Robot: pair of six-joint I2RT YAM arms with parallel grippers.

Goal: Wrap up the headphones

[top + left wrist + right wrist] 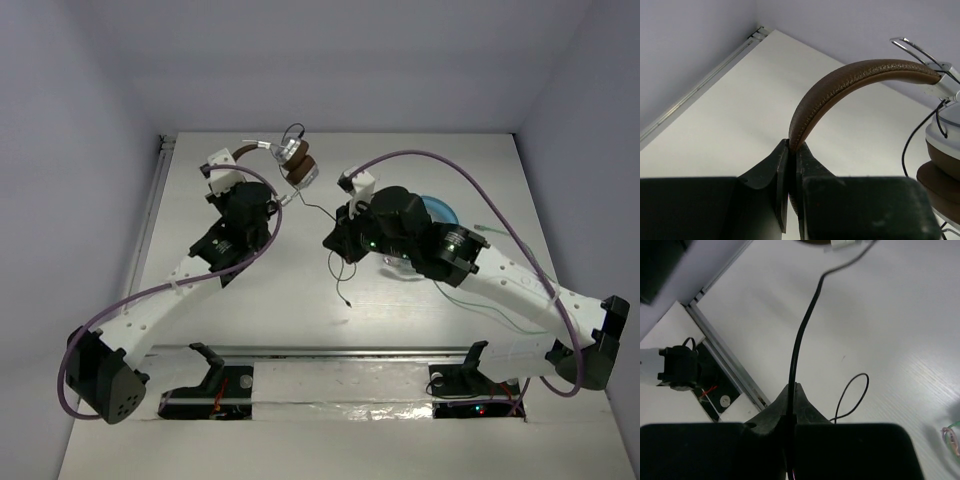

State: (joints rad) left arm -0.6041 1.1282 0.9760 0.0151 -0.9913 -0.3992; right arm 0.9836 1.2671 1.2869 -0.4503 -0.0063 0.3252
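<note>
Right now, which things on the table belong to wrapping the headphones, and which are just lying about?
In the job: brown headphones, headband pinched in the left gripper; their thin black cable, pinched in the right gripper.
Lying about: light blue headphones, mostly hidden under the right arm.

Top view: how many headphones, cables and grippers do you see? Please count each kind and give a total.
Headphones: 2, brown headphones and light blue headphones
Cables: 2, black cable and green cable
Grippers: 2, left gripper and right gripper
Total: 6
</note>
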